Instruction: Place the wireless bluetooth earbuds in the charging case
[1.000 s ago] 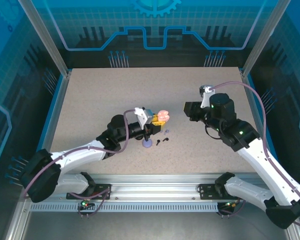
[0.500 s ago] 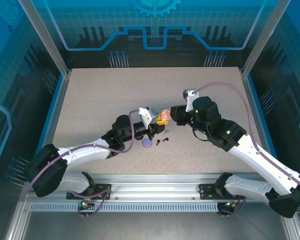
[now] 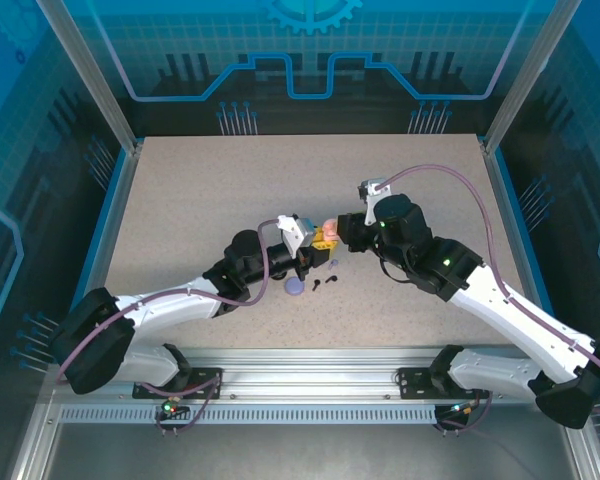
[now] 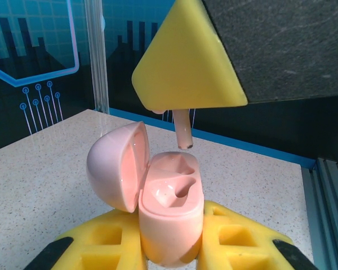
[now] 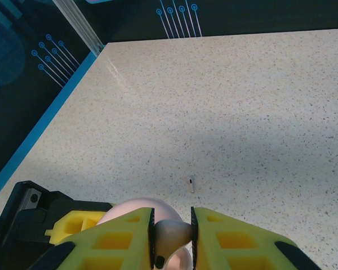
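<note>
Pale pink short-stemmed earbud (image 4: 182,130) — pinched in the right pincer (image 5: 172,235), stem down — hangs just above the open pale pink hinged charging case (image 4: 170,205) and does not touch it. The left pincer (image 4: 170,250) clamps the case base, with the lid tipped back. The moulded sockets that show look empty, so by this reading no earbud is seated yet. Left to do: lower this one home, then the rest — two small black earbuds (image 3: 320,282) lie on the speckled worktop (image 3: 180,200) near a round lavender case (image 3: 294,288).
</note>
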### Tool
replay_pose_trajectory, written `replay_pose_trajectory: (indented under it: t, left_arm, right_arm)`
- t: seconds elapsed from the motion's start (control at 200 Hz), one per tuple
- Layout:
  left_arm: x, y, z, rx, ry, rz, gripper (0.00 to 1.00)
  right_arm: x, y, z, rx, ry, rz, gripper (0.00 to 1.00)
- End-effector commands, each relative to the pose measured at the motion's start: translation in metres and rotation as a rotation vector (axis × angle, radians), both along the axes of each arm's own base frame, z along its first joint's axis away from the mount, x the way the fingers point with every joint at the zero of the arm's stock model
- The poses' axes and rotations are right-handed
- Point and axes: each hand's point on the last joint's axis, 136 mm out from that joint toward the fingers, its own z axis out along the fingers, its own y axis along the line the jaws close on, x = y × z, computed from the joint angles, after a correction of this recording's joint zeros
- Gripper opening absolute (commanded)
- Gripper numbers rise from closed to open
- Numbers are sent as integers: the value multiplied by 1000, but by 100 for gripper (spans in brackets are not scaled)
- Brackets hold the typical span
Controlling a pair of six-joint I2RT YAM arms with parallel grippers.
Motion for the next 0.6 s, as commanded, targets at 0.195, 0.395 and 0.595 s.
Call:
replay_pose_trajectory:
  t: [0.195, 0.395, 0.595]
  left_arm:
    - [3, -4, 30, -52, -78, 8, 18]
    - [4, -4, 33, -60, -79, 14, 18]
    - [5, -3, 32, -62, -75, 22, 18]
  right_arm:
    - [2, 6, 4, -3, -22, 3, 24]
    - [1, 9, -1, -7, -13, 7, 24]
    - [1, 11, -5, -6, 0, 11, 24]
